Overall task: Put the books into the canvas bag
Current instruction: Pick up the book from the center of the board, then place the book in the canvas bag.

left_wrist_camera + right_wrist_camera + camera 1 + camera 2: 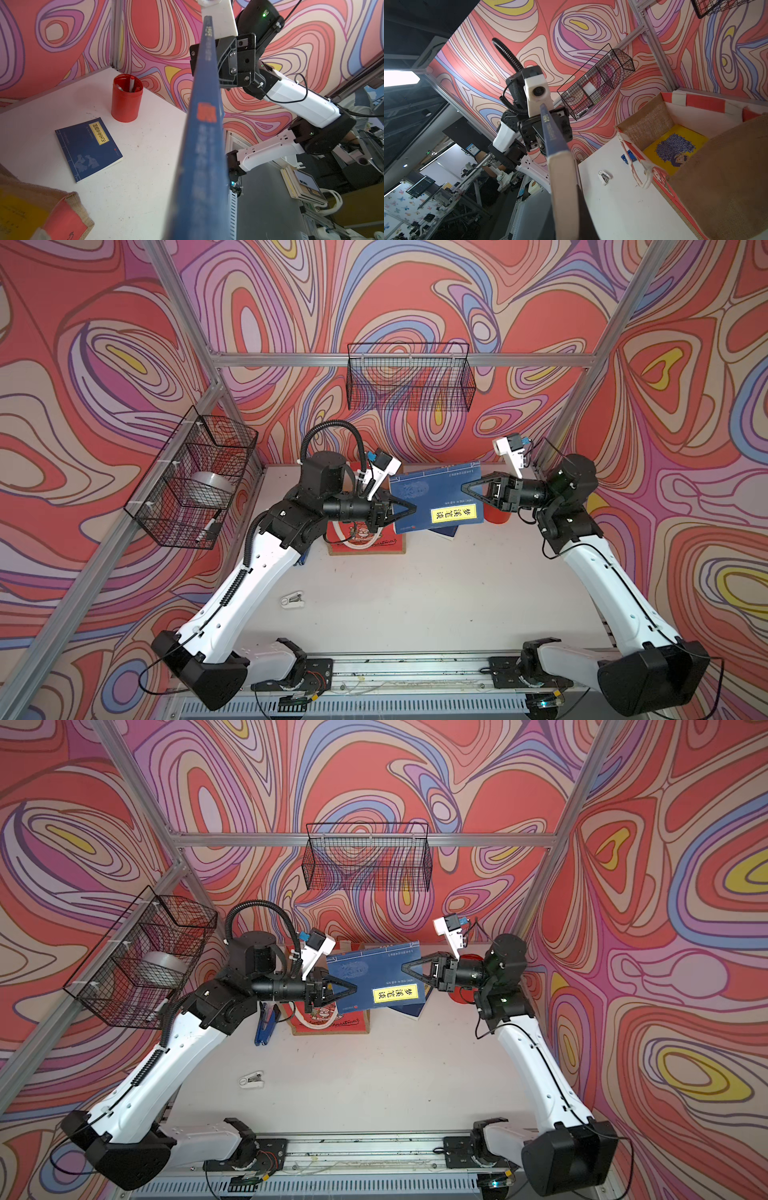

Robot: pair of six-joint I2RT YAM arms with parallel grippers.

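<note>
Midair, first book (436,493); tabletop (415,593), second book (88,148)

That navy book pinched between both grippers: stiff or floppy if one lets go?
Probably fairly stiff: the navy book spans straight between the left gripper and right gripper, no visible sag. Thin, so likely light. Held by one edge pinch, it may pivot or droop.
</note>
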